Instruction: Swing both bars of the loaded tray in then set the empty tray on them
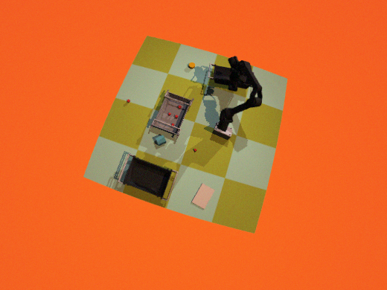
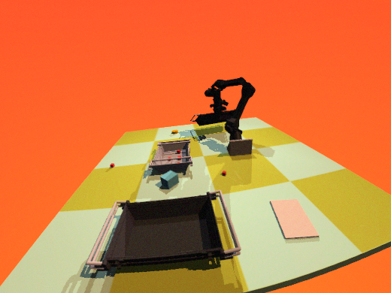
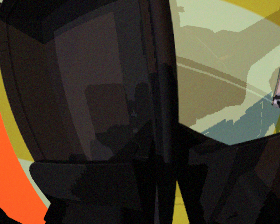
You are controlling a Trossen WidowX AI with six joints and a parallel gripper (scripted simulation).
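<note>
The loaded tray (image 1: pixel 184 115) (image 2: pixel 171 166), pinkish-grey, stands on the table with several small red blocks inside. Its near bar (image 1: pixel 165 124) (image 2: pixel 171 160) lies across the top near one end; its far bar appears to lie across near the other end. My gripper (image 1: pixel 234 82) (image 2: pixel 219 110) (image 3: pixel 159 125) is shut on the wall of a dark empty tray (image 1: pixel 222 75) (image 2: pixel 207 119) (image 3: pixel 90 60). It holds this tray roughly level above the table, behind and to the right of the loaded one. A wire bar sticks out at its left end; its right end is partly hidden by the arm.
Another dark empty tray (image 1: pixel 146 178) (image 2: pixel 165 232) stands at the front left, bars outward. A blue block (image 1: pixel 159 140) (image 2: pixel 169 179) lies just in front of the loaded tray. An orange disc (image 1: pixel 191 65) (image 2: pixel 174 131), two loose red blocks and a pink slab (image 1: pixel 203 196) (image 2: pixel 294 218) lie around.
</note>
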